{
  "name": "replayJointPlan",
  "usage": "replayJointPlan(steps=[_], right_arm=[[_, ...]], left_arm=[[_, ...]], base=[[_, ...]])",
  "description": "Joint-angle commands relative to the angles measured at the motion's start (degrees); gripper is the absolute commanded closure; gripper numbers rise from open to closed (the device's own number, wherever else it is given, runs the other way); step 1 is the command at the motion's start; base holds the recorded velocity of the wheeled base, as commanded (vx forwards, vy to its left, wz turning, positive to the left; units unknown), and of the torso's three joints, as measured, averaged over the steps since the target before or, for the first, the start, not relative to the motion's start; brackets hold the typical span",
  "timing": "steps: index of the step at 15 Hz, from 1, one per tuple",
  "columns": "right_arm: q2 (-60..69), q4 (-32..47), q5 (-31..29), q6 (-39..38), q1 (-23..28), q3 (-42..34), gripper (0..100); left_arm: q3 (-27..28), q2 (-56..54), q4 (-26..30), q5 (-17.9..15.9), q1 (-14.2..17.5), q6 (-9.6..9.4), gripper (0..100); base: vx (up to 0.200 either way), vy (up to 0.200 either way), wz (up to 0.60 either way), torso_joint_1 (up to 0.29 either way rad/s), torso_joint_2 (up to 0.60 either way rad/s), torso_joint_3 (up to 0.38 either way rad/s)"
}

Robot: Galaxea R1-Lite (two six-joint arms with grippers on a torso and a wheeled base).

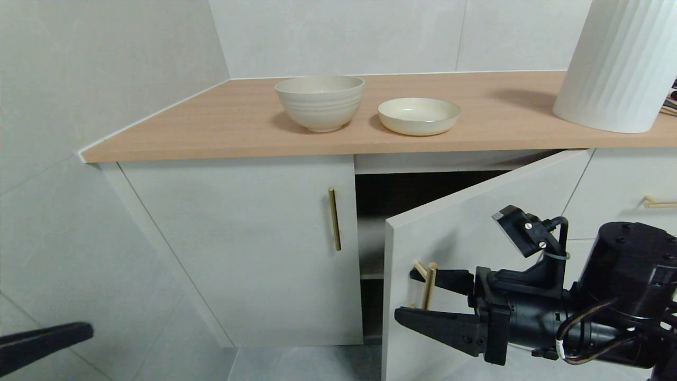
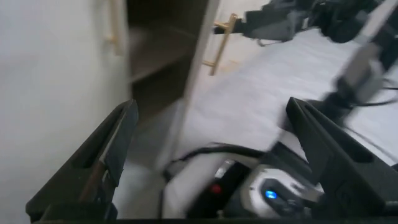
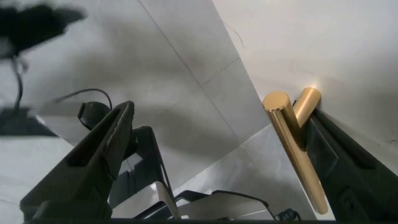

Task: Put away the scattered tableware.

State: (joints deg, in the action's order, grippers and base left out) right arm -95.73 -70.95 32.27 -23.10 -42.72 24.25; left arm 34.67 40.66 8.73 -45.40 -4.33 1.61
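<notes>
My right claw (image 1: 410,295) is spread wide, its two fingers standing either side of the brass handle (image 1: 428,286) on the cupboard's right door (image 1: 449,233). The bar lies close against one finger, but I see nothing pinched on it. The door hangs partly open, showing a dark interior and a shelf (image 1: 370,248) inside (that shelf is, I judge, where the crockery is meant to go, which is why I am at the door and not at the dishes). My left claw (image 2: 211,106) is likewise spread and empty, held low at my left side, well apart from the open door, where I judge it will not be in the way of the swing.

The tableware sits up on the worktop (image 1: 211,127): a deep bowl (image 1: 320,103) and a shallow dish (image 1: 419,115), near each other but not touching, both upright. A tall white ribbed vessel (image 1: 619,63) stands well apart at the right end.

I judge the door must open wider before either piece can pass in, so the task is at an early stage. The risk is the handle slipping out from between my spread fingers.
</notes>
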Motion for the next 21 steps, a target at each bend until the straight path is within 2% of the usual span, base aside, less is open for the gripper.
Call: replayJointPlan(steps=[1, 4, 8, 11, 14, 15, 21], right_arm=[[-0.24, -0.07, -0.19, 0.34, 0.00, -0.17, 0], [-0.07, -0.07, -0.28, 0.34, 0.00, -0.25, 0], [-0.07, -0.07, -0.28, 0.34, 0.00, -0.34, 0], [-0.16, 0.02, -0.19, 0.34, 0.00, -0.34, 0], [-0.33, 0.02, -0.19, 0.34, 0.00, -0.34, 0], [-0.68, -0.07, -0.19, 0.34, -0.09, -0.43, 0], [-0.60, -0.07, -0.36, 0.43, -0.09, -0.69, 0]], left_arm=[[3.65, 23.77, -7.59, -2.24, -8.77, 1.20, 0], [3.56, 34.05, -17.34, -2.24, -11.23, 2.70, 0], [0.57, 42.93, -26.66, -1.89, -15.62, 7.44, 0], [-0.57, 44.77, -30.53, -1.80, -17.29, 10.52, 0], [-0.48, 44.33, -30.61, -0.92, -17.38, 10.70, 0], [-0.48, 44.42, -30.70, -0.83, -17.47, 10.70, 100], [-1.01, 47.41, -36.59, -0.83, -19.31, 10.34, 100]], base=[[0.000, 0.000, 0.00, 0.000, 0.00, 0.000], [0.000, 0.000, 0.00, 0.000, 0.00, 0.000], [0.000, 0.000, 0.00, 0.000, 0.00, 0.000], [0.000, 0.000, 0.00, 0.000, 0.00, 0.000], [0.000, 0.000, 0.00, 0.000, 0.00, 0.000], [0.000, 0.000, 0.00, 0.000, 0.00, 0.000], [0.000, 0.000, 0.00, 0.000, 0.00, 0.000]])
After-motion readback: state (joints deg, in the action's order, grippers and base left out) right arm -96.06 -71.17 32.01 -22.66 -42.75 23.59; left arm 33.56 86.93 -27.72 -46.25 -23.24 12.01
